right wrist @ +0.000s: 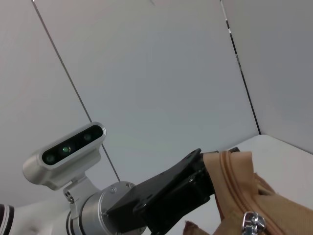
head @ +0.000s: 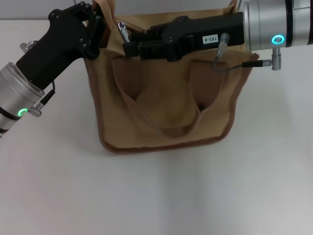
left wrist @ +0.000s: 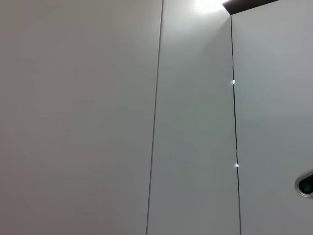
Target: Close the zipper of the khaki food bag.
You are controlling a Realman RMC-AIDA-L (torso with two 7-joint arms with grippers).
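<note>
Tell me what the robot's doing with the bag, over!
Left gripper clamped on the khaki food bag's left top corner. Right gripper at the bag's top, near the zipper's silver pull; fingers unclear. Nothing in the way.

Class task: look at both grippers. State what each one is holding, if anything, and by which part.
The left gripper clamps the khaki food bag at its top left corner. The right gripper lies over the bag's top by the zipper pull; its hold cannot be told.

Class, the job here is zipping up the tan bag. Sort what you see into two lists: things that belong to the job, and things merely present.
Belongs to the job:
khaki food bag
zipper with its silver pull
left gripper at the bag's left top corner
right gripper over the bag's top

Merely present:
white table
wall panels
</note>
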